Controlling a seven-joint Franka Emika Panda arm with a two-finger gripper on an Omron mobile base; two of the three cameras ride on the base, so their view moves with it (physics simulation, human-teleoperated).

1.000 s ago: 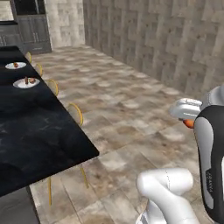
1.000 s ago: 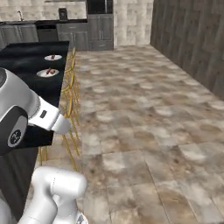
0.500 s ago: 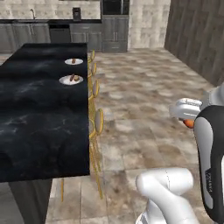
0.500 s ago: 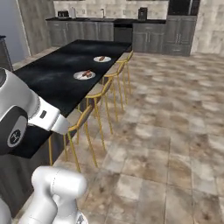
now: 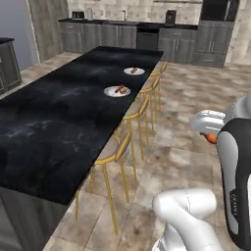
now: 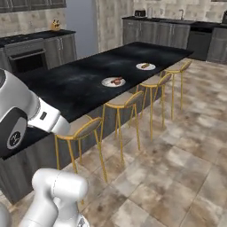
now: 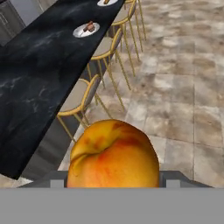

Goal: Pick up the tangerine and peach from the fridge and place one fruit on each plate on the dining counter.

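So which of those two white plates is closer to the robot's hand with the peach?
The plate nearer the camera, beside the second stool along; the other plate sits farther down the black counter, away from the peach.

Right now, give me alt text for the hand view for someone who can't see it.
A red-orange peach with a yellow blush sits held in the gripper up close. Beyond it, the black marbled dining counter runs away with yellow-framed stools alongside and a white plate carrying a brown sausage-like piece.
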